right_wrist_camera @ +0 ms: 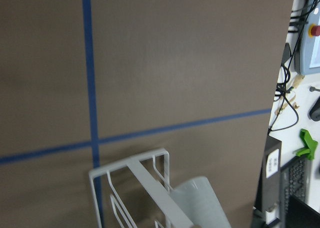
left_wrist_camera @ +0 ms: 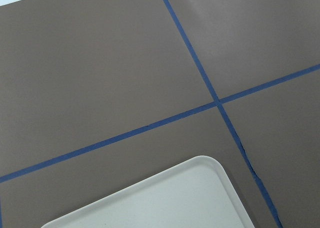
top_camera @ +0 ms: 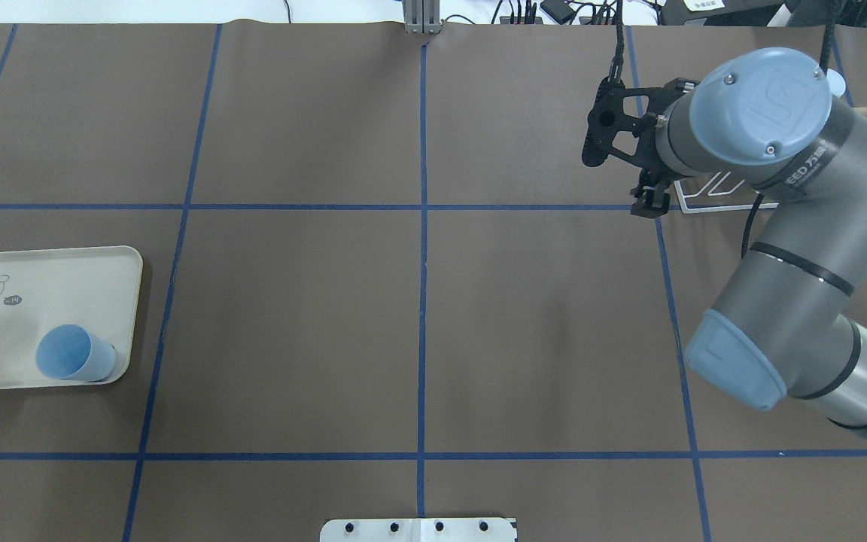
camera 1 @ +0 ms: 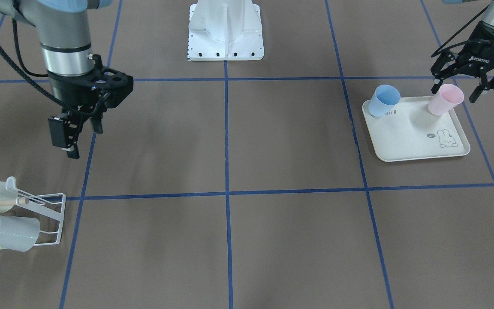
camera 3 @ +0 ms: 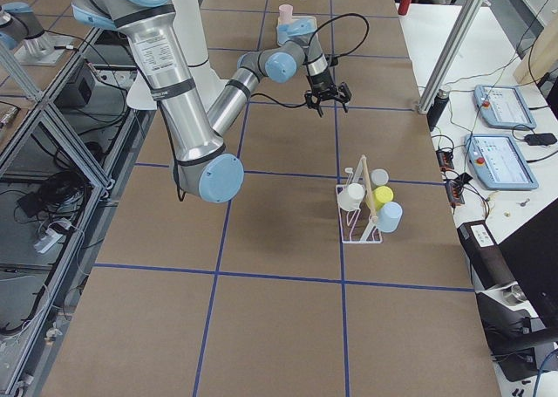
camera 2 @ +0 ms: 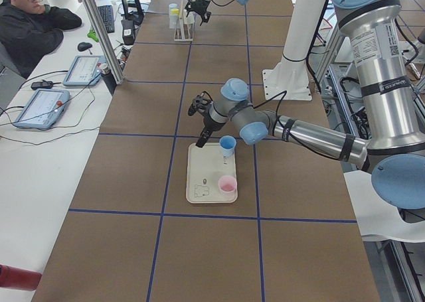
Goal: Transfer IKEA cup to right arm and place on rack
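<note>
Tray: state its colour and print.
Cream tray with a small rabbit drawing; clearest in front-facing view.

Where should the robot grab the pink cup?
Probably by its upper wall, coming down from above. The pink cup stands upright on the tray, mouth up, with round sides that widen to the rim. The blue cup stands apart, so the open left gripper has room.
</note>
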`<state>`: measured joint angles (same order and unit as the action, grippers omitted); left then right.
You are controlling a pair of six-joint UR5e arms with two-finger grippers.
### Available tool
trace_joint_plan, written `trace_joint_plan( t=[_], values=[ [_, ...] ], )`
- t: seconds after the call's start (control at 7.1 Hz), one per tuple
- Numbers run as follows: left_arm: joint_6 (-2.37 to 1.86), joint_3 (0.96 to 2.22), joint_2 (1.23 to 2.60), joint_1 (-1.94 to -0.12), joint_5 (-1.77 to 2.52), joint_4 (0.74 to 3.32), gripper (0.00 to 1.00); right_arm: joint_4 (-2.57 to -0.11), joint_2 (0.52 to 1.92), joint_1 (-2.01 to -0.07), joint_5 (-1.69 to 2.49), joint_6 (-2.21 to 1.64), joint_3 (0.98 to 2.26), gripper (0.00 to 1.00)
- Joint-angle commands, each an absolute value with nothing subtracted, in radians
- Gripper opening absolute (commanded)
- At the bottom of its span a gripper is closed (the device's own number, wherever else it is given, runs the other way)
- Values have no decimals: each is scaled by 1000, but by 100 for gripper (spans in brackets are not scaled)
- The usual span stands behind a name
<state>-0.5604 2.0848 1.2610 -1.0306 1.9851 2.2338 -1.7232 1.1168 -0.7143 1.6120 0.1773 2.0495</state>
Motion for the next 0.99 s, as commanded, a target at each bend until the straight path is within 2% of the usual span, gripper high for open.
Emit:
trace_joint_plan(
  t=[0.0,0.42,0.84],
  values=[
    [-502,2057,1159,-1026,1947,2311,100,-1700,1031,-593,1634,-184,2083,99],
    [-502,1831,1085,-1026,1945,2630,100,-1698,1002,-538,1632,-276,2085,99],
    [-508,1743,1086,-977,1947,2692,100,-1700,1002,-532,1631,-278,2085,100]
  ],
)
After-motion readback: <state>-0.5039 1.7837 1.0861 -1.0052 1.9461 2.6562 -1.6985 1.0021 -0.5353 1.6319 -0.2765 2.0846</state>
